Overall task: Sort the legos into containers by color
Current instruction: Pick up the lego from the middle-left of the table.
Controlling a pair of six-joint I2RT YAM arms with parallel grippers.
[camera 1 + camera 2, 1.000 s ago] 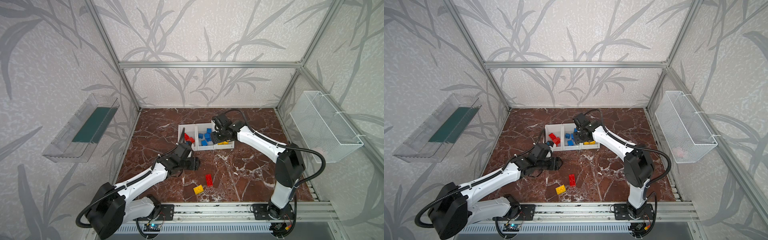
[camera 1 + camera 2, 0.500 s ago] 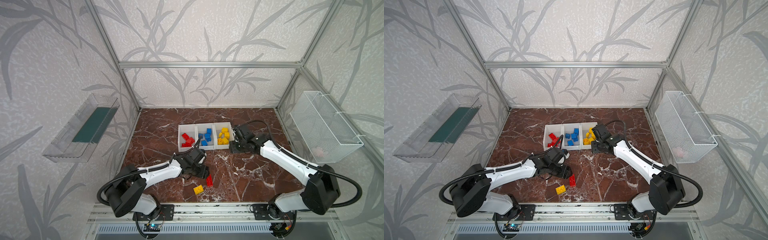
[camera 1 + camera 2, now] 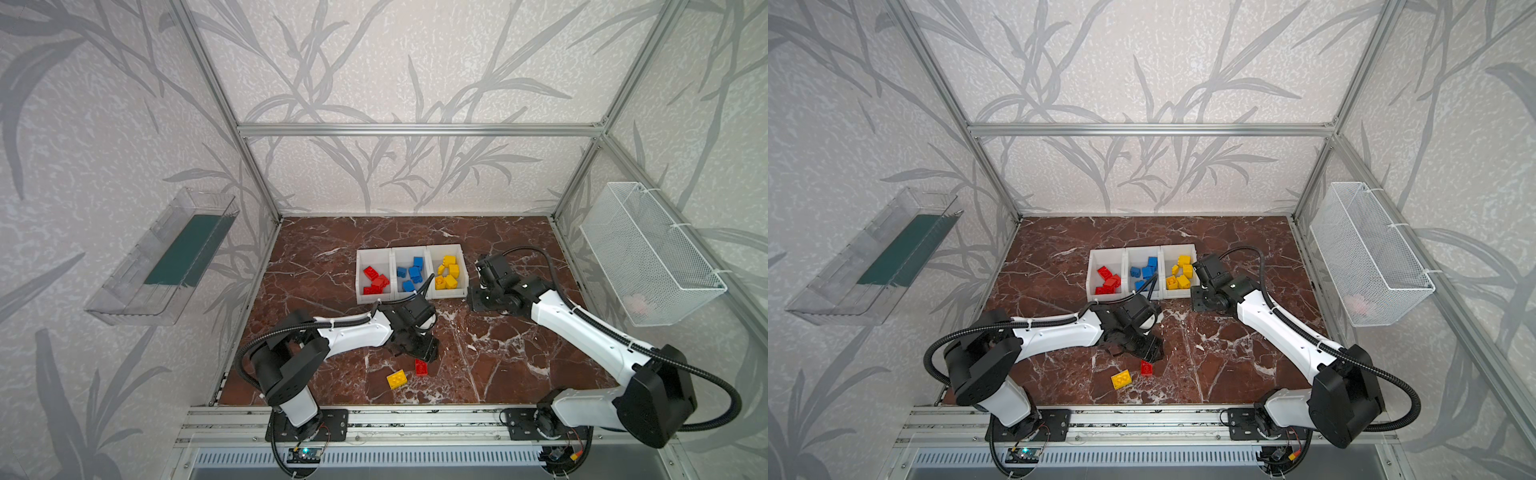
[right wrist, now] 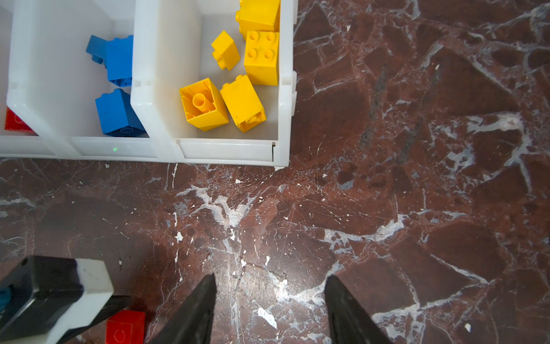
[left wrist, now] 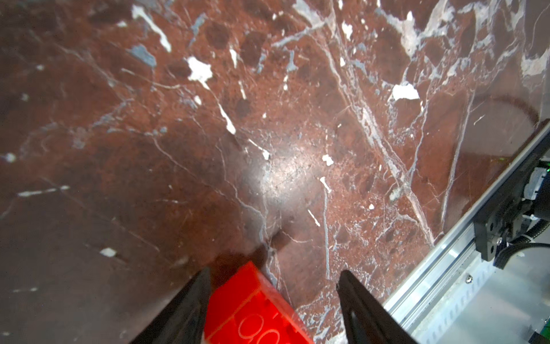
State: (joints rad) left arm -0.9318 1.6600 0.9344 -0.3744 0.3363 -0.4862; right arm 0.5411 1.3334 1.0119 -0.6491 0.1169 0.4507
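Nearest the front rail: loose yellow brick, studs up, on the bare marble floor, apart from both arms. Just beside it, toward the right arm's side, loose red brick, also on the floor and outside every bin.

Over the red brick: left gripper, pointed down. Seen from the left wrist, fingers spread about halfway, red brick lying between them. Close up against one finger, clear strip of marble before the other. Not clamped. Actual contact with the nearer finger impossible to tell.

Farther back: right gripper, well above the floor, just beside the front corner of the yellow bin. From the right wrist, fingers parted about halfway, nothing between them but marble.

Behind both grippers: three white bins touching in a row, namely red bin, blue bin and yellow bin, each holding bricks of its own colour only.

Farthest off, on the side walls: clear tray on the left arm's side, wire basket on the right arm's side.
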